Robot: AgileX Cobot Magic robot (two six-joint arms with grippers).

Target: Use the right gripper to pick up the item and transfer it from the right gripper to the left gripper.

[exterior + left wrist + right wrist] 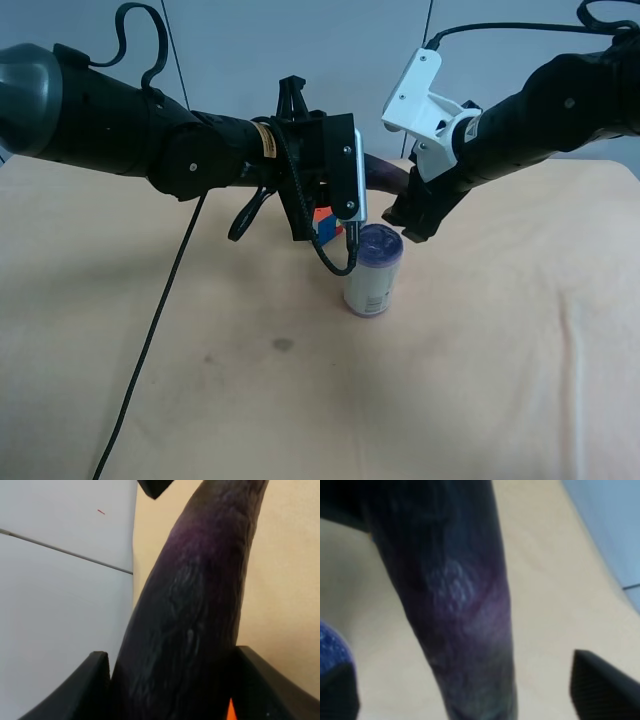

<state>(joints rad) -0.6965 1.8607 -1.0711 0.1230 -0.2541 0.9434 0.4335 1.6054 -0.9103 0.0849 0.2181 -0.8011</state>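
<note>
The dark purple eggplant [386,172] hangs above the table between the two arms. The left gripper [362,180], on the yellow-banded arm, is shut on it. In the left wrist view the eggplant [200,605] fills the gap between both fingers [95,680]. The right gripper [408,226], on the white-bracketed arm, is open around the eggplant's other end. In the right wrist view the eggplant [460,610] runs between the spread fingertips [605,685] with bare table showing on either side of it.
A purple-lidded can [372,272] stands upright on the beige table [300,380], just below the right gripper. A multicoloured cube [325,222] lies behind the left gripper's cable. A black cable [150,340] trails to the front edge.
</note>
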